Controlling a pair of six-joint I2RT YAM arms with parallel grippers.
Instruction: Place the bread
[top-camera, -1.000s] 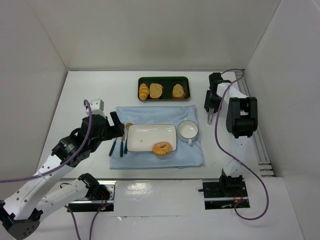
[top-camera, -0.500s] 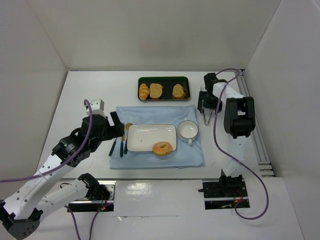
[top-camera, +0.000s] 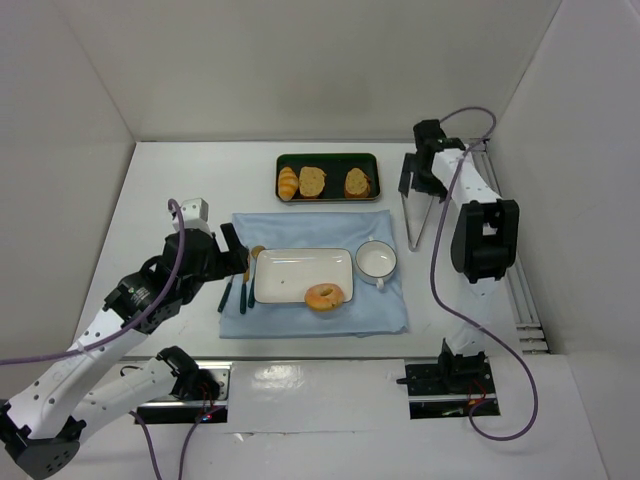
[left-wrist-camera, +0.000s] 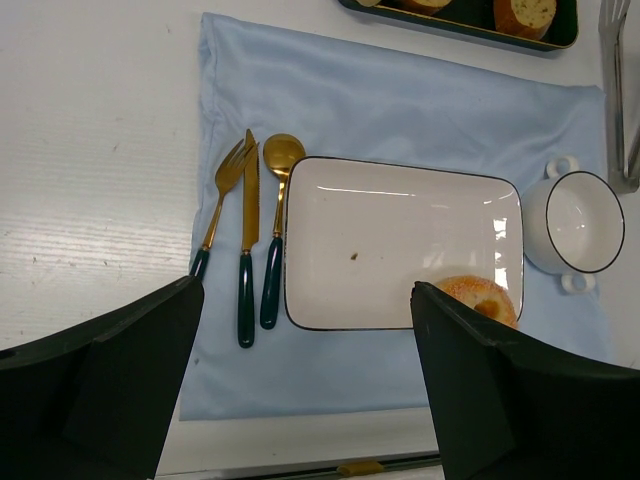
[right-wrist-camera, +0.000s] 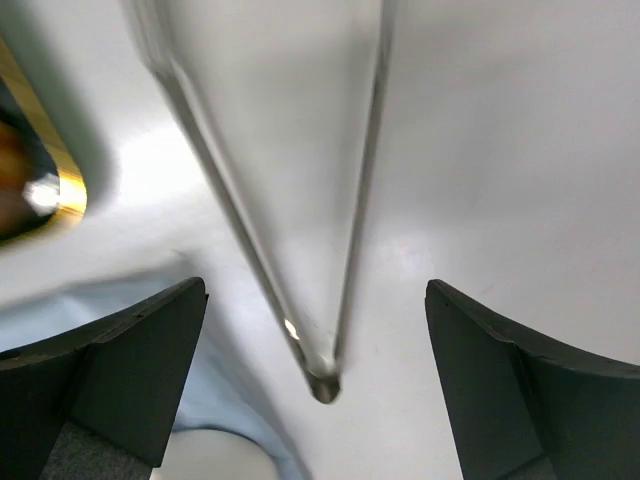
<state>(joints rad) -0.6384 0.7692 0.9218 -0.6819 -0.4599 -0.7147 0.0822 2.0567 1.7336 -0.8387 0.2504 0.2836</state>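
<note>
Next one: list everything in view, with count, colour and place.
bagel: 1, golden-orange, plate's near right corner
plate: 1, white, on cloth
cloth: 1, light blue, table centre
bowl: 1, white, right of plate
fork, knife, spoon: 1 each, gold, left of plate
tray: 1, dark green, beyond cloth
roll: 1, yellow, tray's left end
slices: 2, brown, in tray
tongs: 1, metal, right of cloth
left gripper: 1, black, open, over cloth
right gripper: 1, black, open, over tongs

- Bright, even overhead light; soft, faint shadows on the white worktop (top-camera: 170, 180).
- Right wrist view blurred: tongs (right-wrist-camera: 322, 383) smeared, glare patch at nine o'clock.
- Top view sharp.
</note>
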